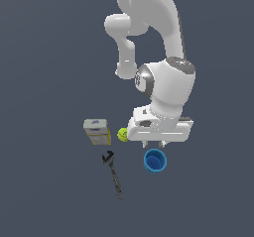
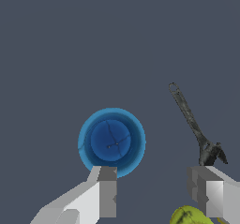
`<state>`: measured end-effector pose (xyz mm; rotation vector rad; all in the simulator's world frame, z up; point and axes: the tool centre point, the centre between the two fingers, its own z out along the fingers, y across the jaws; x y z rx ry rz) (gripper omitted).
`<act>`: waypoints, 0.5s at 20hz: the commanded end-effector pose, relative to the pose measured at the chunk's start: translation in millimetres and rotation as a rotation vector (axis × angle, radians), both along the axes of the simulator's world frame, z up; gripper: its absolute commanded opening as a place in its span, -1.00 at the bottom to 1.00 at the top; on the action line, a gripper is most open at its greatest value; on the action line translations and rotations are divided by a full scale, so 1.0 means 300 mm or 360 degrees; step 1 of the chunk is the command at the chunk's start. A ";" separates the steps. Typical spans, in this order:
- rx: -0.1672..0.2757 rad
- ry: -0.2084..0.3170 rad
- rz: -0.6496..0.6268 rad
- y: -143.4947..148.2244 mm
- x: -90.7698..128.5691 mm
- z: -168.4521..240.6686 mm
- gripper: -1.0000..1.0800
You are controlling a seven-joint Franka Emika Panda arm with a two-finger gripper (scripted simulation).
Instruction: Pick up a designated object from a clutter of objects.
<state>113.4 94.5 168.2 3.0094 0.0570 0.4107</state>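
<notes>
The designated object, a small bright blue cup (image 1: 155, 160), stands upright with its hollow mouth facing up. My gripper (image 1: 154, 144) hovers just beyond it in the exterior view, fingers open and holding nothing. In the wrist view the blue cup (image 2: 111, 142) sits off to one side of the gripper (image 2: 157, 190), not between the fingers; one fingertip (image 2: 107, 185) overlaps its rim. The rest of the clutter lies toward the exterior view's left: a yellow-green tennis ball (image 1: 122, 134), a grey-and-yellow box (image 1: 97, 132) and a dark wrench (image 1: 113, 171).
The wrench (image 2: 192, 124) shows in the wrist view close to the other finger (image 2: 206, 190), and the tennis ball (image 2: 190, 216) peeks in at the picture's edge. The white arm (image 1: 166, 89) rises over the scene. Everything rests on a plain dark grey floor.
</notes>
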 end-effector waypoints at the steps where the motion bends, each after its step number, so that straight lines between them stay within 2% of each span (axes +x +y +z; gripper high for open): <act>1: -0.0004 -0.0046 0.0031 0.046 0.018 -0.060 0.23; 10: 0.0007 -0.0145 0.0122 0.168 0.037 -0.210 0.23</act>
